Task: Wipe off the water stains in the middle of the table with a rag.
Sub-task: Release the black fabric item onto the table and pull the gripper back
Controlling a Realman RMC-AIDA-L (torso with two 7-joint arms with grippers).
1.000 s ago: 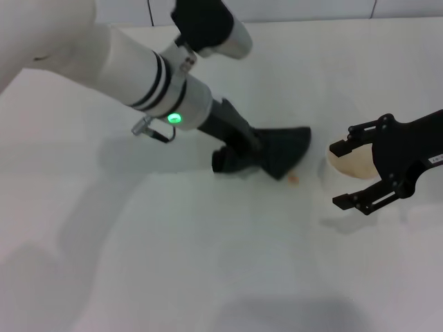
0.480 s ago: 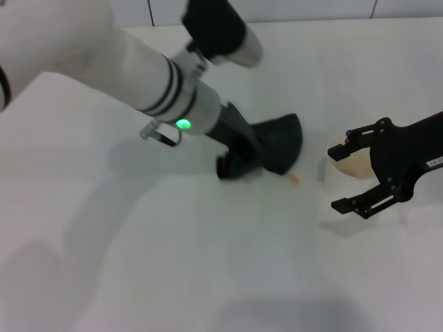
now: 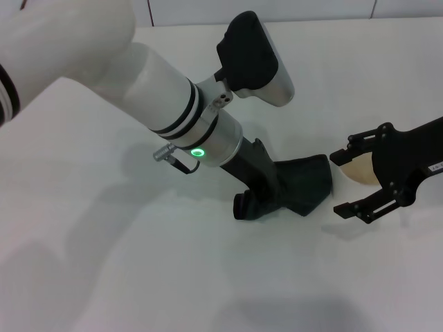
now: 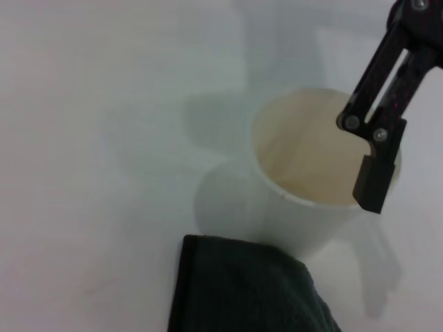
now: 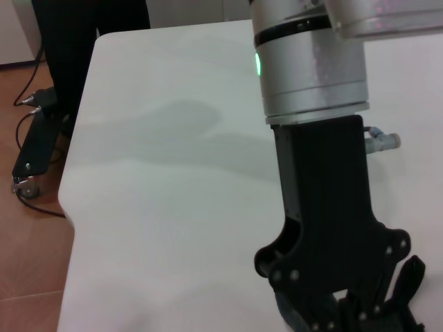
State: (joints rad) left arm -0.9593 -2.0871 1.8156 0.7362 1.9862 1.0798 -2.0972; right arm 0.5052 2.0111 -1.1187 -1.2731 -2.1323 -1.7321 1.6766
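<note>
Rag (image 3: pixel 301 187) lies pressed on the white desk (image 3: pixel 138 277) under the left hand (image 3: pixel 263 200), which is clamped on its middle, the loose cloth fanning out toward the paper cup (image 3: pixel 356 168). The right hand (image 3: pixel 354 182) hovers with its fingers spread on either side of that cup, just beside the rag's edge.

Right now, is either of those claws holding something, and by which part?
The left gripper holds the rag by its bunched middle. The right gripper, open around the cup, grips nothing.
</note>
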